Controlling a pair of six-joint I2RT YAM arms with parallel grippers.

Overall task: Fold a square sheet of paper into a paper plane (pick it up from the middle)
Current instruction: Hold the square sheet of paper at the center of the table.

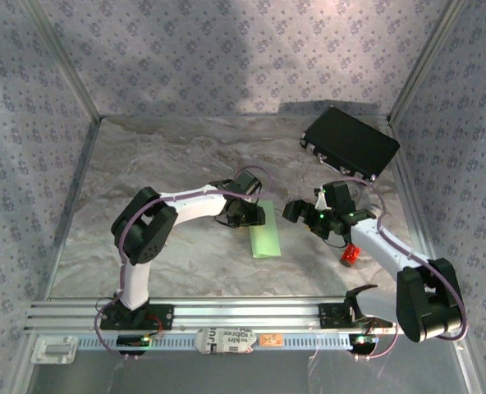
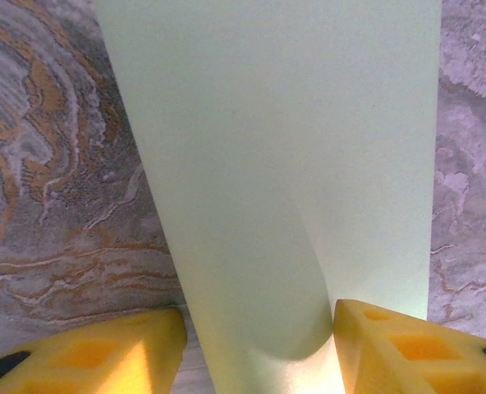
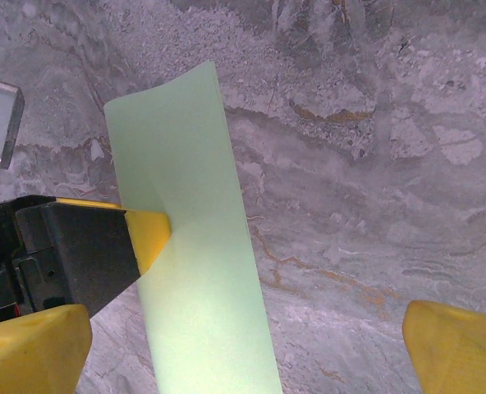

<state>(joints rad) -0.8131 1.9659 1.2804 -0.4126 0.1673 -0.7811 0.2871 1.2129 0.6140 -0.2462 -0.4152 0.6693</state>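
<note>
Left gripper (image 2: 259, 349) sat part open over curled square sheet of paper (image 2: 292, 148); right gripper (image 3: 243, 357) gaped beside it. Best: align edges, then press crease flat.

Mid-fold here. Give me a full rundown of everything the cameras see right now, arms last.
square sheet of paper: one, pale green, folded over into a long strip, mid-table between the two grippers
black case: one, black, far right corner of the table
small cylinder: one, red, on the table beside the right arm
table: one, grey marbled with tan veins
rail: one, silver, along the near edge, carrying both arm bases
walls: three, pale lilac with a small pattern, around the table
left gripper: one, yellow fingers, part open over the paper's bent end
right gripper: one, yellow fingers, wide open to the right of the paper, holding nothing
</note>
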